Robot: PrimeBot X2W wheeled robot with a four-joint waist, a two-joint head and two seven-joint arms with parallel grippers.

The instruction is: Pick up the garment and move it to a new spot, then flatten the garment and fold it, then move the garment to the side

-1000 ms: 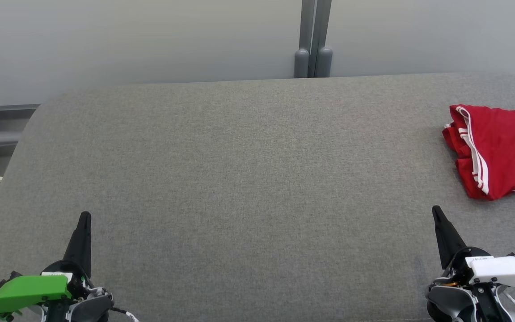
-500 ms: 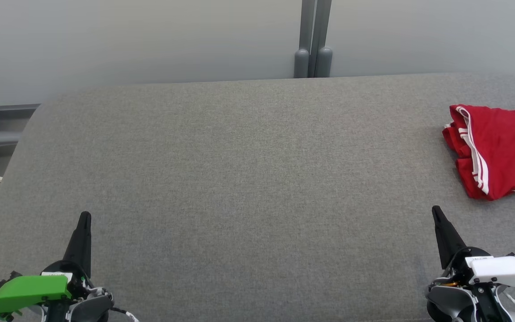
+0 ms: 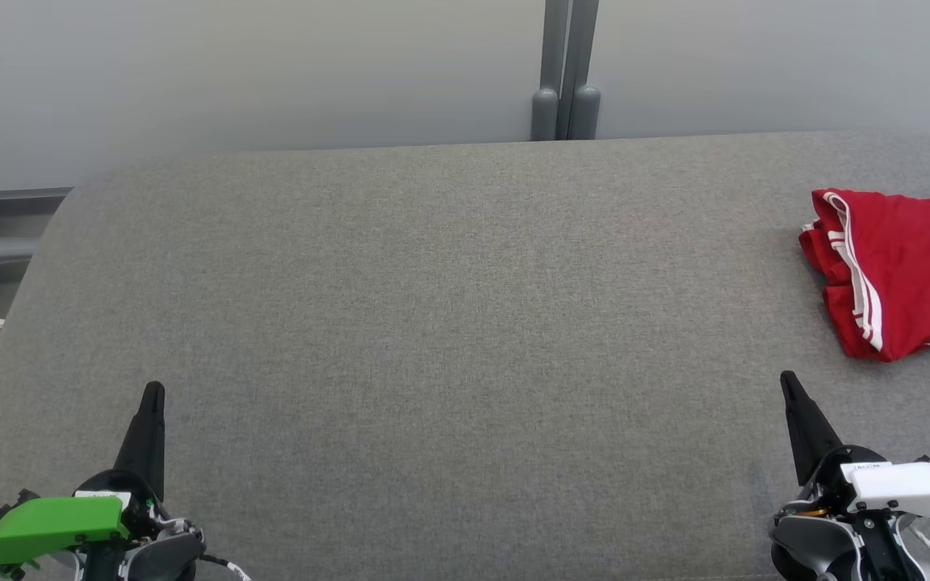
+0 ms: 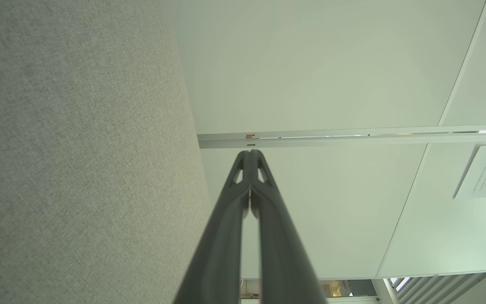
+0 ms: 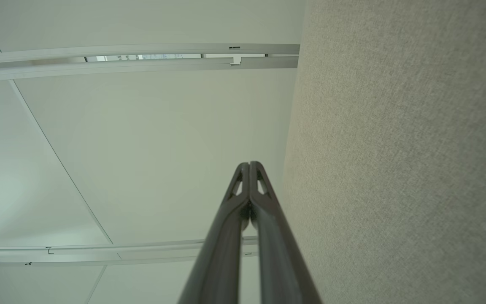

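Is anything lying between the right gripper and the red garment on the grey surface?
Nothing visible does. The right gripper, jaws shut, is near the front edge; bare grey surface lies between it and the red garment, which runs off the head view's right edge.

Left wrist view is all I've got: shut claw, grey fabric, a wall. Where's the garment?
Observer: In the head view, the red garment lies on the robot's right side of the grey table, cut off by the picture's edge.
Operator: Flat or bunched?
Observer: It looks folded over on itself, slightly rumpled, with white stripes near its left edge.
Operator: Is the right claw on it?
Observer: No. The right claw is shut and empty, apart from the garment, on the side nearer the robot.
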